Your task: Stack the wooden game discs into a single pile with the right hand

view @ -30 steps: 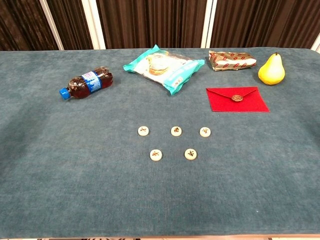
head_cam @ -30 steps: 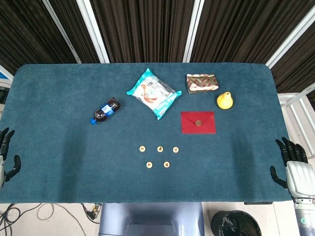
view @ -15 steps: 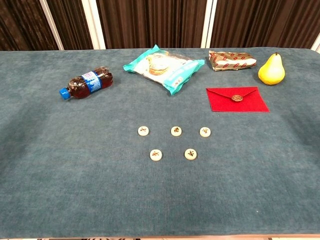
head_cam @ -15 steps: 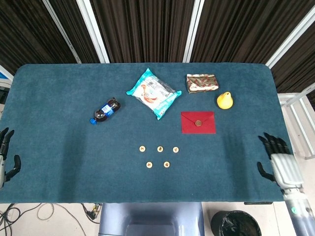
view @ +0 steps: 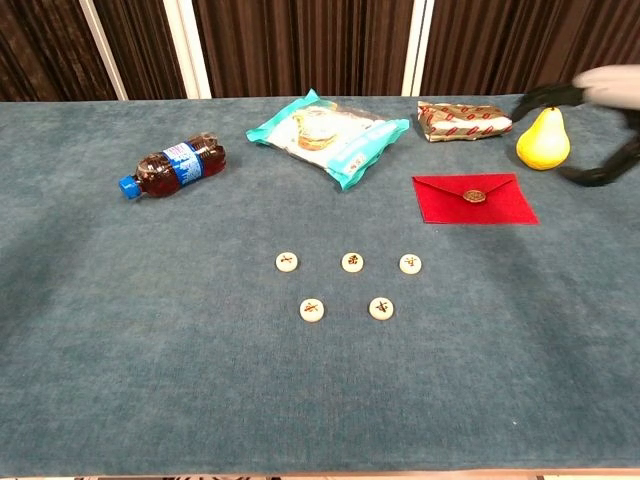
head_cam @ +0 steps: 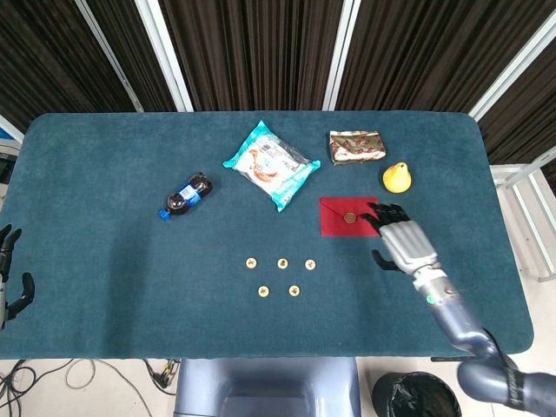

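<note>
Several small wooden discs lie apart in two rows on the blue table: three in the far row (head_cam: 282,262) (view: 352,262), two in the near row (head_cam: 278,291) (view: 346,309). None is stacked. My right hand (head_cam: 401,240) hovers open, fingers spread, over the table right of the discs, by the red envelope's right edge. In the chest view it shows blurred at the upper right (view: 600,110). My left hand (head_cam: 10,274) hovers open over the table's left edge.
A red envelope (head_cam: 347,217) lies just behind and right of the discs. Further back are a yellow pear (head_cam: 397,177), a wrapped packet (head_cam: 356,146), a teal snack bag (head_cam: 269,163) and a small cola bottle (head_cam: 185,196).
My right hand has swung in from the table's right edge to above the surface beside the red envelope. The discs and the left hand have not moved.
</note>
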